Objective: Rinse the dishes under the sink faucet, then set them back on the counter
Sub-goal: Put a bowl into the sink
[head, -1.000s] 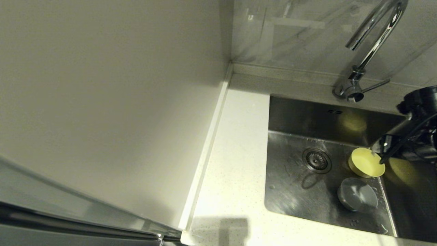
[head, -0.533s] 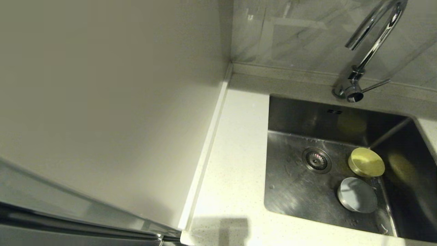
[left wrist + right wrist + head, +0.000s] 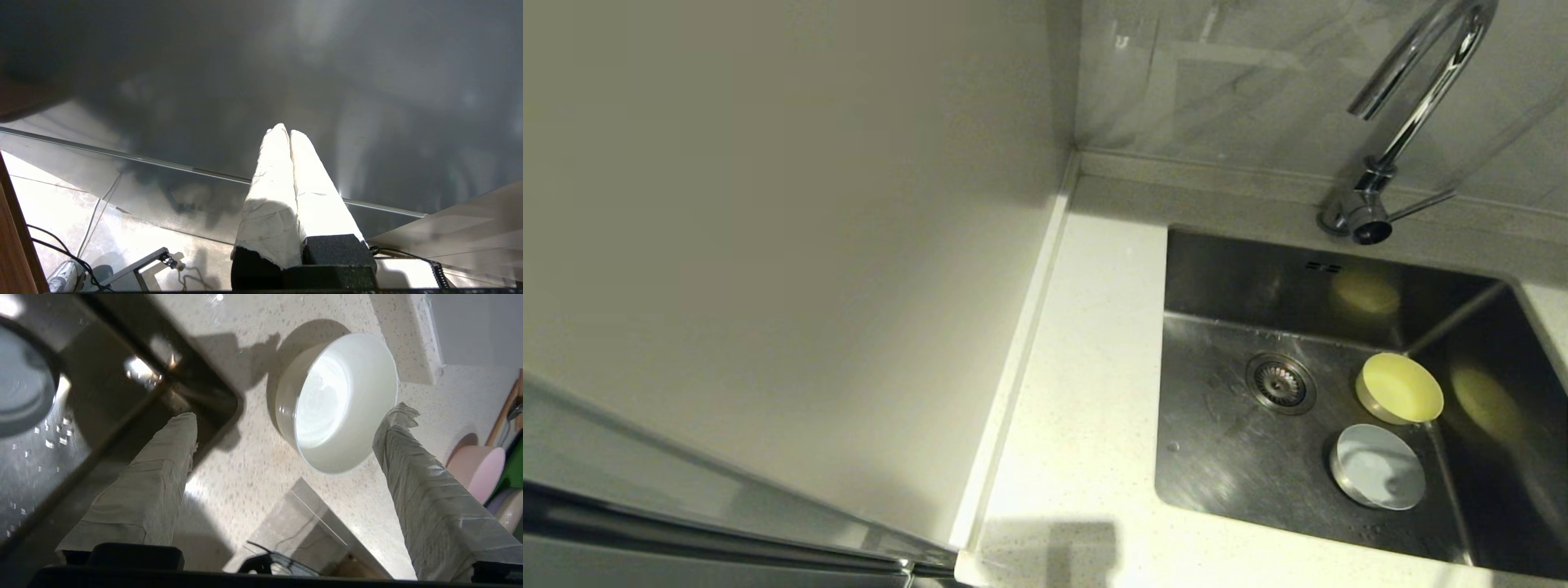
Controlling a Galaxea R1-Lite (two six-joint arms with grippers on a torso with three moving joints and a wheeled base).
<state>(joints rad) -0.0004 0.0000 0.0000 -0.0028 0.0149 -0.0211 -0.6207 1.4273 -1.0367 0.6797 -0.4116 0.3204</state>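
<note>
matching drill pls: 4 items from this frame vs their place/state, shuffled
Items:
1. yellow bowl
2. white bowl
3. left end effector
4. right end effector

States:
A. shut, holding nothing
B. on the counter, outside the sink
C. open, over the sink's edge
D. in the sink, beside the bluish bowl

Pairs: 1-D, 2-B, 3-A, 4-C

Dim head view; glare on faucet (image 3: pixel 1409 114); soft reflections in sink (image 3: pixel 1225 457); left wrist background blurred.

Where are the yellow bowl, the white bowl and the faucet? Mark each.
yellow bowl (image 3: pixel 1401 387), head view, inner floor.
white bowl (image 3: pixel 327 404), right wrist view, inner floor.
faucet (image 3: pixel 1417 106), head view, gooseneck stem.
</note>
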